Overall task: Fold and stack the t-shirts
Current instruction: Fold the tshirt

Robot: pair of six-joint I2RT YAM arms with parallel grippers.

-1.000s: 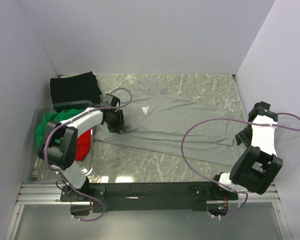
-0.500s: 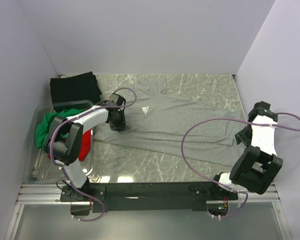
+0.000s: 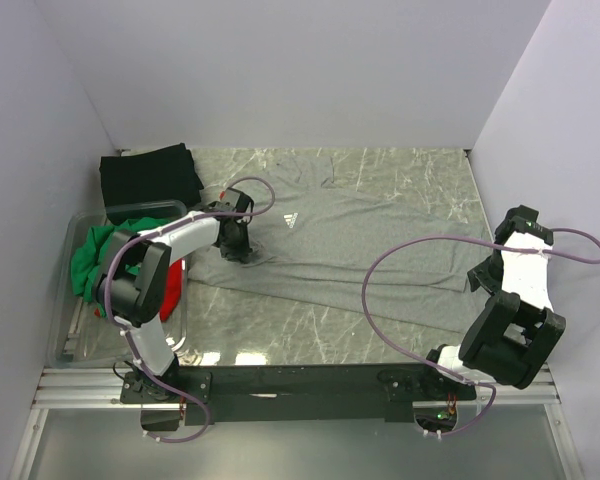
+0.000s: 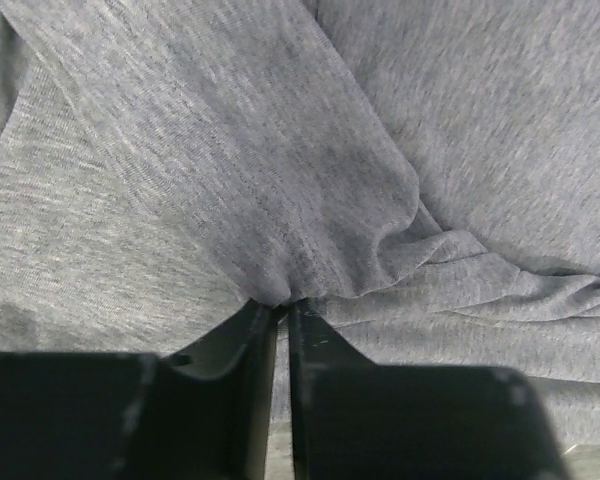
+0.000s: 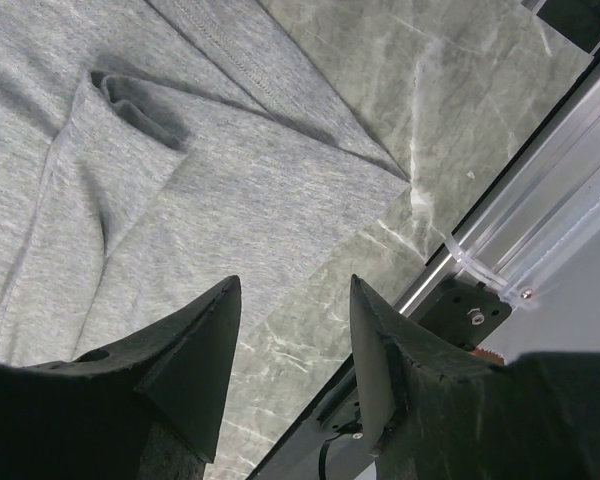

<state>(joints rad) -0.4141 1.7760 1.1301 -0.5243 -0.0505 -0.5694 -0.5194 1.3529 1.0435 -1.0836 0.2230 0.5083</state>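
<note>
Two fingers of your left gripper (image 4: 283, 305) stand almost together, and between their tips they pinch a raised fold of the grey t-shirt (image 4: 310, 200).

Understood. Where on the shirt is this pinch?

You hold it at the shirt's left part, close to the small white logo (image 3: 291, 219). Around the pinch the cloth is gathered into wrinkles. The rest of the grey t-shirt lies spread over the middle of the marble-patterned table (image 3: 310, 325).

And my right gripper?

Your right gripper (image 5: 294, 290) is open, with its fingers well apart and nothing between them. It hangs over the right side of the same shirt, where a corner of the cloth ends and the bare table begins. A small fold (image 5: 130, 110) in the cloth lies a little further in.

Where are the other shirts?

You find the black t-shirt (image 3: 148, 178) folded at the far left corner of the table. Just in front of it stands a clear bin (image 3: 65, 330), and inside it the green t-shirt (image 3: 100, 250) and the red t-shirt (image 3: 168, 290) lie crumpled, the red one nearer to the arm bases. Your left arm passes over them and hides a part of both.
</note>
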